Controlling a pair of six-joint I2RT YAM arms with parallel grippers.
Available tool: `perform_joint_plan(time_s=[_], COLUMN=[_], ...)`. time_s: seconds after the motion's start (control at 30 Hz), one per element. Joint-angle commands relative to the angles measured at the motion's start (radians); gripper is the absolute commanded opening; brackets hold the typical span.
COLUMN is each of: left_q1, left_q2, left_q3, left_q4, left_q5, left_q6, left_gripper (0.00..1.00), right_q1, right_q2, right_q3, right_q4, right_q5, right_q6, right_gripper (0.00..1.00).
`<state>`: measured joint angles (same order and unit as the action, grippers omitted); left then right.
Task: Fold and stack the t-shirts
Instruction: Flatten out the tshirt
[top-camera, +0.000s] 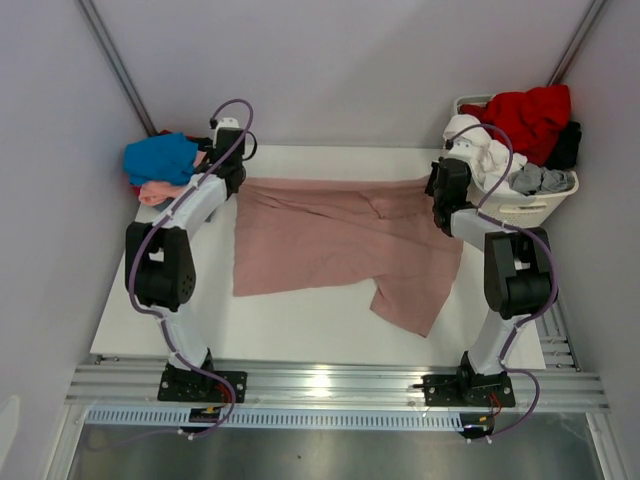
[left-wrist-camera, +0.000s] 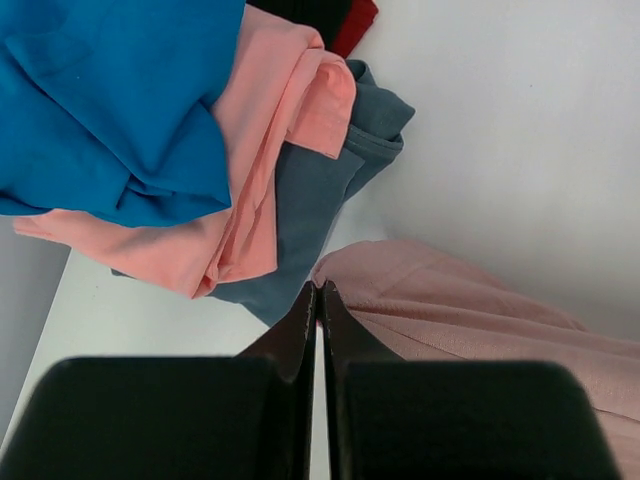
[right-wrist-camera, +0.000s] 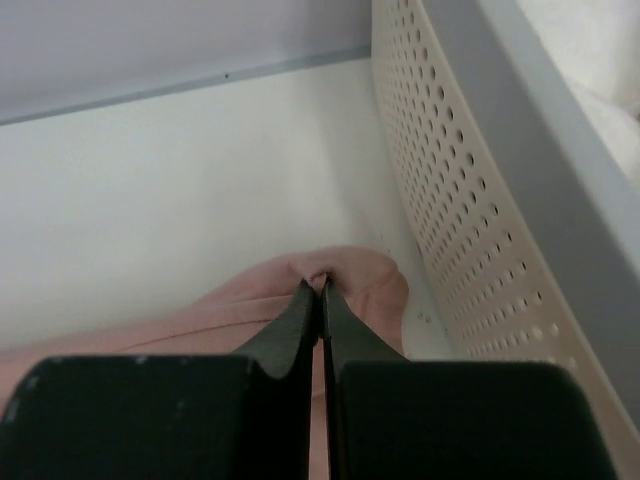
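Pink t-shirt (top-camera: 330, 235) lies spread on the worktop (top-camera: 300, 325), its far edge stretched between the arms. Left gripper (left-wrist-camera: 320, 292) and right gripper (right-wrist-camera: 320, 285): jaws pressed together, each pinching a far corner. My judgement: move both evenly, edge taut, clear of the basket (right-wrist-camera: 480, 200).

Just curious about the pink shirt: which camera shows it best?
Top external: the whole pink t-shirt lies spread on the table. The left wrist view shows only one corner pinched by the left fingers; the right wrist, another corner in the right fingers beside the basket.
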<state>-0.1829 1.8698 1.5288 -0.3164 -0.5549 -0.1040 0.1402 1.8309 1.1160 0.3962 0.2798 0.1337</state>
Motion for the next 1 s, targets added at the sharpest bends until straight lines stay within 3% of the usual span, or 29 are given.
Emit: perform_joint_plan(time_s=[0.0, 0.23, 0.37, 0.63, 0.77, 0.9, 0.97], left_q1=[0.003, -0.024, -0.026, -0.068, -0.085, -0.087, -0.086], left_q2=[-0.108, -0.416, -0.495, -0.619, -0.878, -1.178, -1.262], left_q3=[-0.01, -0.307, -0.315, -0.305, -0.38, -0.513, -0.526], left_q4=[0.048, 0.256, 0.241, 0.141, 0.222, 0.418, 0.428], left_q5=[0.006, 0.159, 0.234, 0.121, 0.113, 0.259, 0.3], left_q6=[0.006, 0.151, 0.205, 0.124, 0.15, 0.222, 0.234], left_gripper=[0.0, 0.01, 0.01, 0.01, 0.01, 0.01, 0.01], right_q1=[0.001, 0.001, 0.002, 0.044, 0.05, 0.048, 0.052], right_q2=[-0.018, -0.203, -0.294, -0.456, -0.629, -0.85, -0.982], right_q3=[0.047, 0.033, 0.038, 0.012, 0.007, 0.028, 0.036], right_q4=[0.081, 0.055, 0.029, -0.045, -0.114, -0.148, -0.169], right_q5=[0.013, -0.044, -0.051, -0.034, -0.053, -0.111, -0.152], right_q6=[-0.051, -0.129, -0.129, -0.155, -0.141, -0.138, -0.138], right_gripper=[0.0, 0.0, 0.0, 0.0, 0.0, 0.0, 0.0])
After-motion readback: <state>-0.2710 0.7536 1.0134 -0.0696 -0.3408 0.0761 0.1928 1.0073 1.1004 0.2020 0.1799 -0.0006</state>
